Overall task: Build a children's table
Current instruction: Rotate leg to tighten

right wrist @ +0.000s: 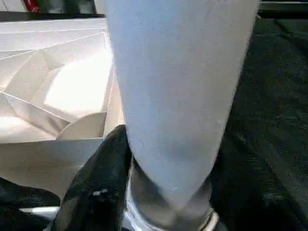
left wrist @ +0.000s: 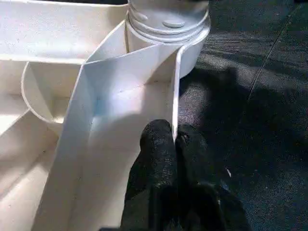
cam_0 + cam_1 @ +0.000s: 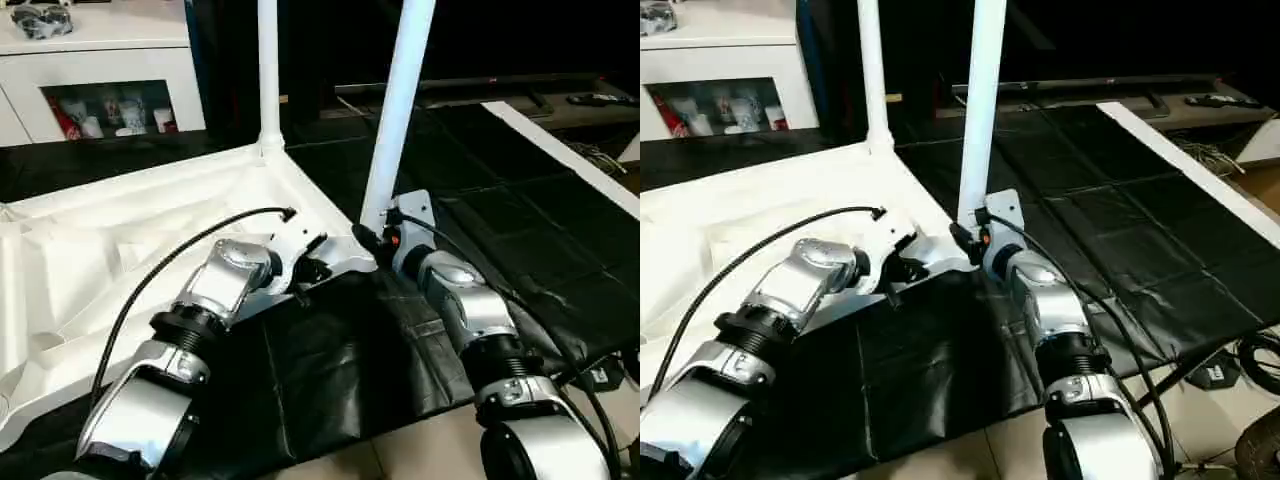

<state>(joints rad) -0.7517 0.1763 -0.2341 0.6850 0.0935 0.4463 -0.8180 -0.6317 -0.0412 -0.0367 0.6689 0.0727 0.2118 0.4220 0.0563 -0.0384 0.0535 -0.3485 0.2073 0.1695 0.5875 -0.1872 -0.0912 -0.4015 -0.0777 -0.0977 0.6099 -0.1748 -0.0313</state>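
Observation:
The white table top (image 3: 120,230) lies upside down on a black mat, ribbed underside up. One white leg (image 3: 268,70) stands upright in its far corner socket. A second leg (image 3: 400,110) rises from the near corner socket (image 2: 168,29). My left gripper (image 2: 174,139) is shut on the thin rim wall of the table top, right beside that near corner, one finger on each side of the wall. My right gripper (image 1: 168,187) is at the foot of the second leg, its black fingers (image 1: 103,163) closed against the leg on both sides.
A white cabinet (image 3: 100,60) with glass doors stands at the back left. The black mat (image 3: 330,370) covers a raised table under the work, with a long white strip (image 3: 560,150) along its right side. Cables (image 3: 1260,365) lie on the floor at the right.

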